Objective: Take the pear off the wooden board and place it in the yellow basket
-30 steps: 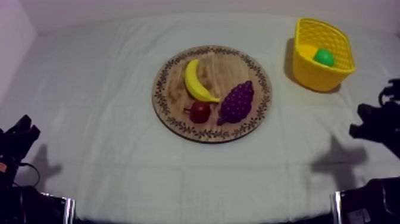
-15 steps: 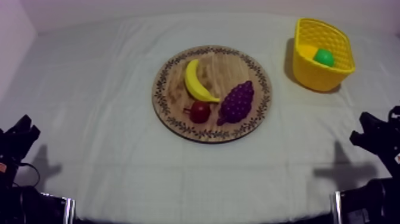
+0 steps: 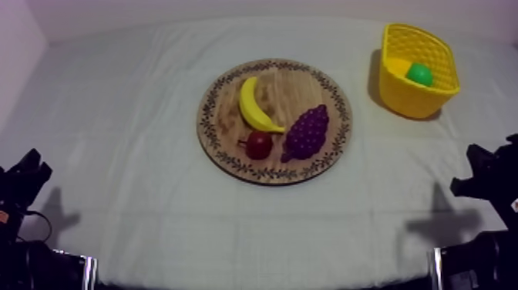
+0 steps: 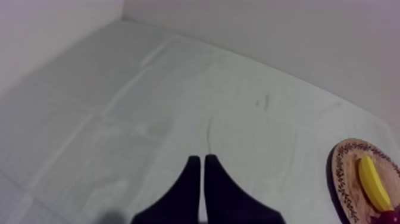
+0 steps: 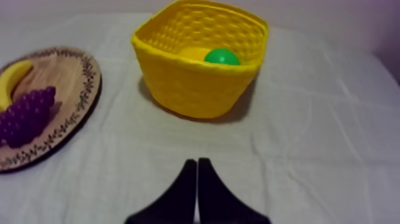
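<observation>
Right gripper [image 5: 196,162]: fingers pressed together into a narrow wedge, holding nothing, well above the cloth [image 5: 333,155], short of the yellow basket [image 5: 190,83].
Left gripper [image 4: 199,159]: likewise closed and empty, over bare cloth, well apart from the wooden board [image 3: 210,116].
Pear [image 5: 222,57]: green, lying inside the basket, not on the board.
Board: carries banana [image 3: 256,104], grapes [image 3: 307,131], small red fruit [image 3: 259,144].
Risk: the task looks finished; another reach toward the board would probably seize the wrong fruit.
Hidden: the basket wall covers the pear's lower part, so its shape is unconfirmed.
</observation>
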Tool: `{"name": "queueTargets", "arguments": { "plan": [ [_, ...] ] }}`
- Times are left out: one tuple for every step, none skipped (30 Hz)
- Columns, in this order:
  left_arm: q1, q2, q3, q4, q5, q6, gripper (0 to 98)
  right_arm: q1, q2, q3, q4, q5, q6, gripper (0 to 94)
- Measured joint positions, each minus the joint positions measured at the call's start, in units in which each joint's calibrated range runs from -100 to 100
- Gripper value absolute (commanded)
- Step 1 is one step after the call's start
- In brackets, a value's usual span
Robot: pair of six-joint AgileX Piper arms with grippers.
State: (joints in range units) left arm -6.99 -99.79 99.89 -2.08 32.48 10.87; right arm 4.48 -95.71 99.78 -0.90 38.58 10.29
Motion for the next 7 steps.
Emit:
{"name": "queueTargets", "arguments": {
  "plan": [
    [0.0, 0.0, 0.0, 0.00, 0.0, 0.0, 0.1, 0.0, 0.0, 0.0, 0.0, 0.0, 0.7, 0.6],
    [0.0, 0.0, 0.0, 0.00, 0.0, 0.0, 0.1, 0.0, 0.0, 0.0, 0.0, 0.0, 1.1, 0.6],
    [0.0, 0.0, 0.0, 0.00, 0.0, 0.0, 0.1, 0.0, 0.0, 0.0, 0.0, 0.0, 1.4, 0.6],
    [0.0, 0.0, 0.0, 0.00, 0.0, 0.0, 0.1, 0.0, 0.0, 0.0, 0.0, 0.0, 1.5, 0.6],
    [0.0, 0.0, 0.0, 0.00, 0.0, 0.0, 0.1, 0.0, 0.0, 0.0, 0.0, 0.0, 1.5, 0.6],
    [0.0, 0.0, 0.0, 0.00, 0.0, 0.0, 0.1, 0.0, 0.0, 0.0, 0.0, 0.0, 1.5, 0.6],
    [0.0, 0.0, 0.0, 0.00, 0.0, 0.0, 0.1, 0.0, 0.0, 0.0, 0.0, 0.1, 1.5, 0.6]
  ]
}}
